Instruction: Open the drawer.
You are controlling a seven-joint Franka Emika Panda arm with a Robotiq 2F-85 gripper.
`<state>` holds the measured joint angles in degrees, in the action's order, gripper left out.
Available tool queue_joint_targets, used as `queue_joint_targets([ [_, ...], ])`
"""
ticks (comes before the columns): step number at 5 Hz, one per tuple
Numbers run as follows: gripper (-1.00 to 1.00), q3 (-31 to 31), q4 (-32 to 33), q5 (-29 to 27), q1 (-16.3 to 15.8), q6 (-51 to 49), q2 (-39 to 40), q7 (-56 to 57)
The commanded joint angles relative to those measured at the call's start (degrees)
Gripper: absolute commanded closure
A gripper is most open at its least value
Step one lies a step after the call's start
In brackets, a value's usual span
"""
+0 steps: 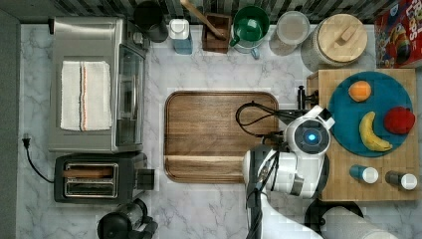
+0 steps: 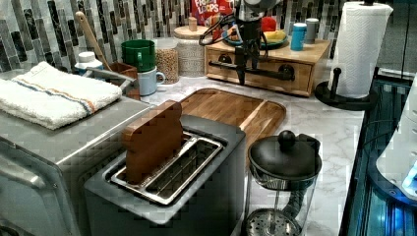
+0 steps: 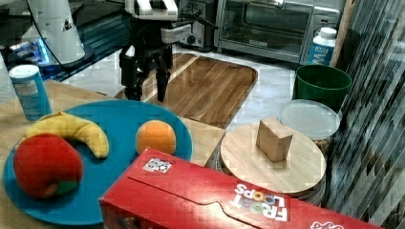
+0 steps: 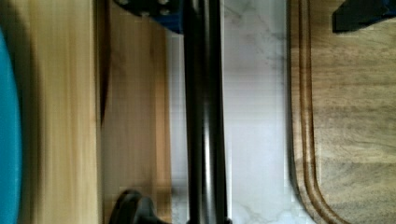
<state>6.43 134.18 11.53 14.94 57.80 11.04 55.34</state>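
Observation:
The drawer (image 2: pixel 300 81) is a light bamboo panel in the front of a low wooden box, and it looks flush with the box in the left view. A long black bar handle (image 2: pixel 273 73) runs across it. My gripper (image 2: pixel 247 73) hangs over the handle's left part in the left view, open, with one finger on each side of the bar. In the wrist view the handle (image 4: pixel 205 116) runs between the drawer front (image 4: pixel 135 116) and the marble, and my gripper (image 4: pixel 257 11) straddles it without clamping it. The right view shows my gripper (image 3: pixel 145 88) with its fingers apart.
A dark brown tray (image 1: pixel 219 134) lies on the marble just in front of the drawer. On the box stand a blue plate (image 1: pixel 343 119) with fruit and two shakers. A paper towel roll (image 2: pixel 359 49) stands beside the box. A toaster (image 1: pixel 99 177) and toaster oven (image 1: pixel 94 84) stand farther off.

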Motion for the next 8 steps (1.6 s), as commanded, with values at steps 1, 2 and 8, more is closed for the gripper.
queue_joint_targets([
  [1, -1.0, -8.53, -5.7, -5.67, -5.25, -6.54, 1.35, 1.39],
  [2, -1.0, -8.29, -2.73, -0.44, -9.46, -4.85, -0.75, -9.36],
  [8, -1.0, -16.31, 1.33, -2.74, -10.61, -5.15, -3.47, -20.14],
])
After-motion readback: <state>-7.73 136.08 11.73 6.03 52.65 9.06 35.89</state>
